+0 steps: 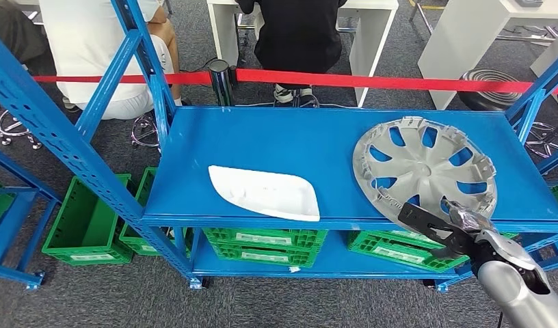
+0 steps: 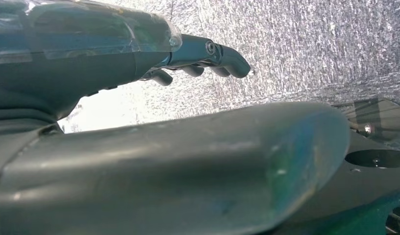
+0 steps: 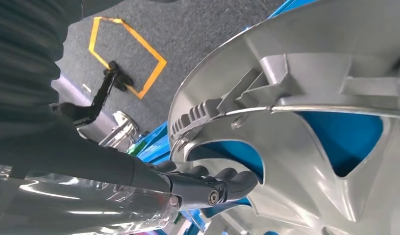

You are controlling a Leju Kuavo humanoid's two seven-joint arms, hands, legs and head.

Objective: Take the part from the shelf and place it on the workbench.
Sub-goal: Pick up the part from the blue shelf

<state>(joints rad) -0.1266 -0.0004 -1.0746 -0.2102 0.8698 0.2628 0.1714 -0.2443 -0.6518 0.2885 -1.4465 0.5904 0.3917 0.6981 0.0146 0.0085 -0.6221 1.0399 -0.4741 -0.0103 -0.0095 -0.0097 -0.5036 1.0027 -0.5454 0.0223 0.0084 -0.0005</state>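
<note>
Head view: right hand [image 1: 446, 220] reaches to the near rim of the grey wheel cover [image 1: 424, 166] lying flat on the blue shelf [image 1: 276, 137]; its fingers [image 3: 227, 180] extend over the rim, grip unconfirmed. Left hand [image 2: 198, 56] hangs over carpet, fingers slightly bent, holding nothing. White panel [image 1: 266, 191] lies well left of the cover.

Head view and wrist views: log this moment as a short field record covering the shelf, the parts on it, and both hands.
shelf: blue rack, top level holds two parts
wheel cover: silver, lying flat at the right end of the top level
white panel: near the front edge, left of the wheel cover
right hand: at the wheel cover's near rim, fingers curled by a spoke opening; grip not confirmed
left hand: over grey carpet, holding nothing
green crates: on the lower level
</note>
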